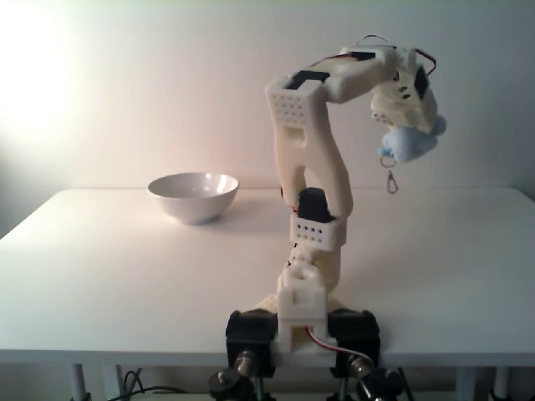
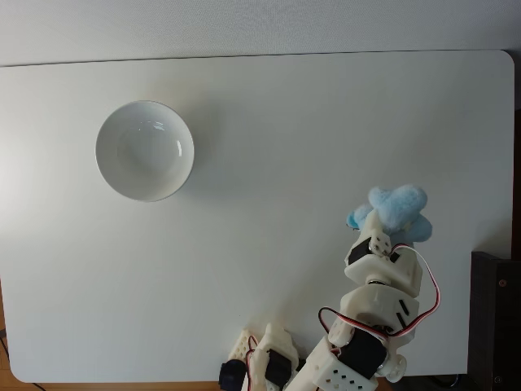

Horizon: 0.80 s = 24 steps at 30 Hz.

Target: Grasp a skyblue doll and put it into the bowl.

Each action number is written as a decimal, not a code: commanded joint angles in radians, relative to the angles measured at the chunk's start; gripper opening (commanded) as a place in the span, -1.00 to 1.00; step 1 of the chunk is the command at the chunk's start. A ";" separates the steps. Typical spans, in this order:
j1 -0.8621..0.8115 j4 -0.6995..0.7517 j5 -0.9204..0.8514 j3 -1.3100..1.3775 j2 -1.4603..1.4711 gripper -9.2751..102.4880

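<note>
High above the table hangs the skyblue doll [image 1: 411,142] [image 2: 396,209], a fuzzy pale-blue plush, with my gripper [image 1: 415,127] [image 2: 389,226] shut on it. A small metal clasp [image 1: 390,180] dangles below the plush. The bowl [image 1: 193,195] [image 2: 145,150], glossy, white and empty, stands on the table well to the left of the arm in both fixed views. In a fixed view from above, the doll is at the right side of the table, far from the bowl.
The white table [image 1: 125,276] [image 2: 277,122] carries nothing else. My arm's base [image 1: 301,322] [image 2: 277,366] is clamped at the front edge. A dark object [image 2: 496,318] stands beyond the table's right edge.
</note>
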<state>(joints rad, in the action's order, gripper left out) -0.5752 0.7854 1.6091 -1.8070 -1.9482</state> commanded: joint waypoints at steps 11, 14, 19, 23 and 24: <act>0.156 -0.011 0.006 0.423 -0.012 -0.84; 0.209 -0.011 0.006 0.492 -0.003 -0.84; 0.311 -0.011 0.006 0.591 0.000 -0.84; 0.399 -0.011 0.006 0.649 0.003 -0.84; 0.422 -0.011 0.006 0.660 0.005 -0.84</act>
<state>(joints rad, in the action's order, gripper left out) -0.1994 0.7854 1.6107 -1.2118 -1.9436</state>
